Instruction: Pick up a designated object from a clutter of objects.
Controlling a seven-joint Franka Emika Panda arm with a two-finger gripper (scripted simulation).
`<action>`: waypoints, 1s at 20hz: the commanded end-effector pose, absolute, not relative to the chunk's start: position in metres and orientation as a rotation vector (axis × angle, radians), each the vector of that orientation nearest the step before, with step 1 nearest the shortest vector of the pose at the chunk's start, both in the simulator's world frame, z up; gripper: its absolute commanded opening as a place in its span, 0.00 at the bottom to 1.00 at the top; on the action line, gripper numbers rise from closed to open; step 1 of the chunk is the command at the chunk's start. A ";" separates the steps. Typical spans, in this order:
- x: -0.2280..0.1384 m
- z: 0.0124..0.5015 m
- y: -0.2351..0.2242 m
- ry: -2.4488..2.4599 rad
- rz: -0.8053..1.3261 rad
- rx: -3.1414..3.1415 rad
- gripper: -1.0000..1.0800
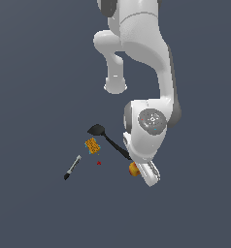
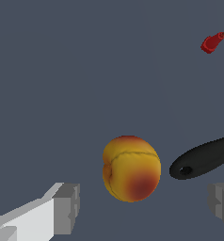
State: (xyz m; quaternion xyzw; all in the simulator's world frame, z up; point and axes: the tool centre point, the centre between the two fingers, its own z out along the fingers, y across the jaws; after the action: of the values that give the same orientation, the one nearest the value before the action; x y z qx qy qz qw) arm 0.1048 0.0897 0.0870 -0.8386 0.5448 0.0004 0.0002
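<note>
The arm (image 1: 141, 53) hangs over the clutter, its wrist lowered at the end of the spread nearest the exterior view's right. The gripper (image 2: 142, 207) has its fingers (image 2: 67, 207) spread wide, holding nothing; the two pads stand well apart with clear room between them.

The spatula (image 1: 110, 140) is the largest loose item. Its handle end lies just beside the far finger and close to the fruit, apparently not touching it. Judged risk: that finger could catch the handle on descent.

The sponge (image 1: 92, 145) and the marker (image 1: 73, 167) lie well away from the fingers and need no attention.

The peach (image 2: 131, 168), the designated object, sits between the fingers, ahead of the pads and roughly centred. Recommended: centre the pads on its widest girth, descend straight, keep the far pad inside the handle, then close gently on the round surface.

A small red item (image 2: 212, 42) lies well beyond the fingers.
</note>
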 end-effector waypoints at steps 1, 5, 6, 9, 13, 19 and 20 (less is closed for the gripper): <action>0.105 0.085 0.091 1.727 0.000 -2.624 0.96; 0.105 0.084 0.091 1.725 0.001 -2.626 0.96; 0.105 0.083 0.091 1.725 0.001 -2.626 0.96; 0.105 0.074 0.091 1.726 0.001 -2.625 0.96; 0.104 0.053 0.091 1.729 0.000 -2.623 0.96; 0.105 0.034 0.091 1.731 0.000 -2.622 0.96; 0.105 0.034 0.091 1.731 0.000 -2.622 0.96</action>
State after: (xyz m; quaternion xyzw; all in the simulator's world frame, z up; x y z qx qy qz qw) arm 0.1041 0.0905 0.0350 -0.8346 0.5508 0.0007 -0.0007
